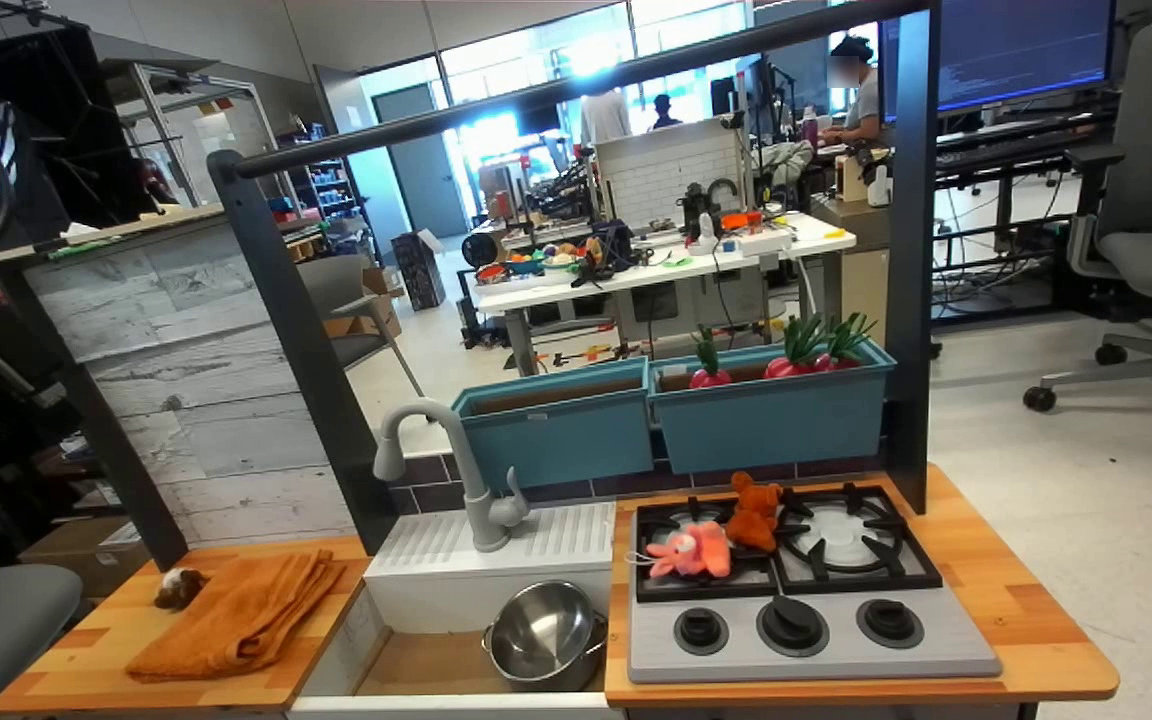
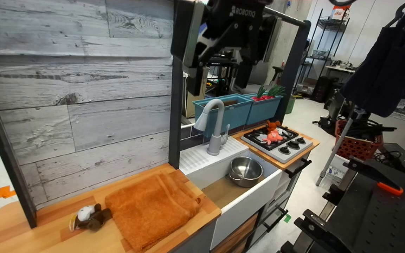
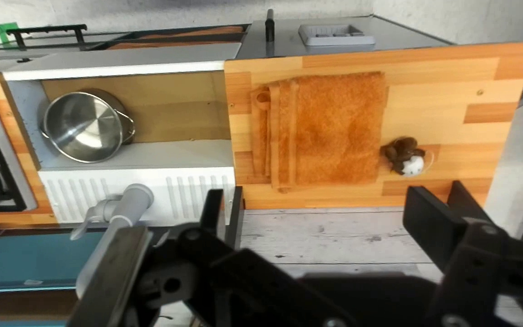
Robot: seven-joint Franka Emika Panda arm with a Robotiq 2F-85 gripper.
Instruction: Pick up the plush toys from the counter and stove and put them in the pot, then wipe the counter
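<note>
Wrist view, jaws spread wide (empty)

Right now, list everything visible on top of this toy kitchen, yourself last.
counter: 2 sections, light brown, flanking the sink
sink: 1, white, between them
stove: 1, grey and black, on the counter
pot: 1, silvery, in the sink
orange plush toy: 1, red-orange, on the stove
pink plush toy: 1, pink, on the stove
cloth: 1, orange, folded on the counter
brown plush toy: 1, brown and white, beside the cloth
tap: 1, grey, behind the sink
planters: 2, teal, behind sink and stove
radishes: 3 showing, red and green, in one planter
panel: 1, grey-white, behind the cloth
frame: 1, dark, around the planters
gripper: 1, black, open, above counter level
</note>
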